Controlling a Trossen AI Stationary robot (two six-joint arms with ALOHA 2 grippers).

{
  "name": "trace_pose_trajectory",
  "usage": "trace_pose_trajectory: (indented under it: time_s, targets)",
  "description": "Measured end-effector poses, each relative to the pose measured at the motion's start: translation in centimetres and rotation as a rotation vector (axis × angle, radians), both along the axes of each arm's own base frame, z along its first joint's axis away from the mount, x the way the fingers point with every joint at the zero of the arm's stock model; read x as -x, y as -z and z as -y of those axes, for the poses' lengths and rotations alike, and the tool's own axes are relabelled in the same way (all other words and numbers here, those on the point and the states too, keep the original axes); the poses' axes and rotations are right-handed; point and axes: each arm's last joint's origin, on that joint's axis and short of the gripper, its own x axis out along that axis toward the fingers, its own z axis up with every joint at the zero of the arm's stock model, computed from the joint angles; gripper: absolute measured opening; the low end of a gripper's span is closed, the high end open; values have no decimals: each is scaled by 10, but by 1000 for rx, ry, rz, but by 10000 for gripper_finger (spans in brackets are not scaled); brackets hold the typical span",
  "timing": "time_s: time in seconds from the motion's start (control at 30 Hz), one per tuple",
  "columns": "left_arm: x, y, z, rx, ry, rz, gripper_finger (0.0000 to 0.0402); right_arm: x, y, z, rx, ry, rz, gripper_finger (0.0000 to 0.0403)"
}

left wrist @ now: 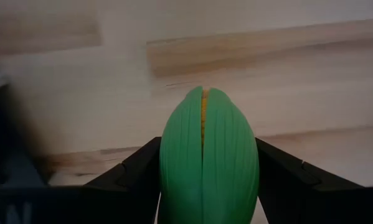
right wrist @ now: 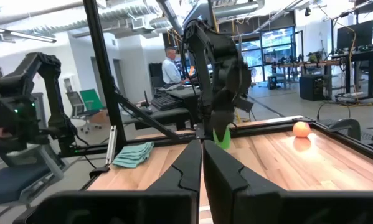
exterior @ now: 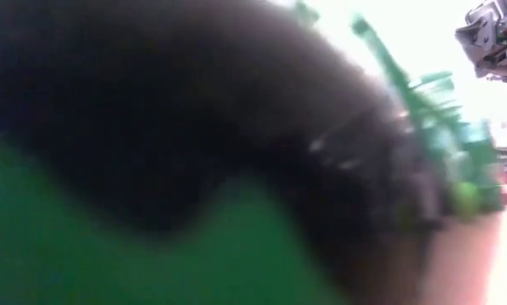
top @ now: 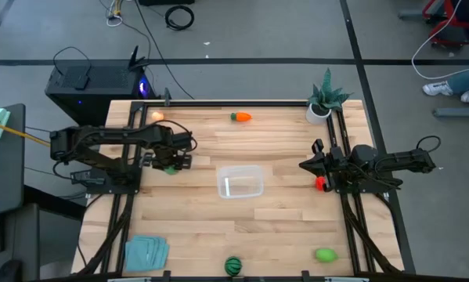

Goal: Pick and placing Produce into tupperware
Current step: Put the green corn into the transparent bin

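Two toy pieces lay along the near edge of the wooden table (top: pixel 281 219): a dark green striped ball (top: pixel 232 265) and, to its right, a light green piece (top: pixel 325 254), with a folded teal cloth (top: pixel 146 252) at the near-left corner. Farther in, the clear tupperware (top: pixel 240 182) stood at mid-table, apparently with nothing in it yet. Left of it, the left gripper (top: pixel 174 160) clasped a green corn-like piece (left wrist: pixel 208 162), its fingers pressed against both flanks; the wrist view showed a ribbed green husk split down the middle with a yellow strip inside. Whether the piece had left the tabletop could not be told. On the right side, the right gripper (top: pixel 308 166) waited with its fingers pinched together on nothing, a red piece (top: pixel 321 183) just beside it. Farthest off lay the orange carrot (top: pixel 241 117), the peach ball (top: pixel 156 116) at the far-left corner, and a potted plant (top: pixel 325 100) at the far right.

The step in hand looked like the pick of this first piece. The next move would call for carrying it rightward over the container, then releasing it inside the rim.
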Motion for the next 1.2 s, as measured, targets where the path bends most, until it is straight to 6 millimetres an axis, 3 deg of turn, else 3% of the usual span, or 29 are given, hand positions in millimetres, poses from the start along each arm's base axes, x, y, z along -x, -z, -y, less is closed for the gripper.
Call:
trace_pose_trajectory:
  time_s: [0.43,0.6,0.87,1.2]
  targets:
    - [-28,-76,-4,-113,113,200,219,1,-2,0,-86,-13,-12,22]
    - [-35,-101,0,-185,131,272,217,7,-24,1,-85,-12,-62,22]
    - [-48,-118,7,-204,161,325,217,20,-64,2,-99,0,-315,22]
    - [-109,-137,13,-221,344,373,217,4,-106,0,-81,12,-501,22]
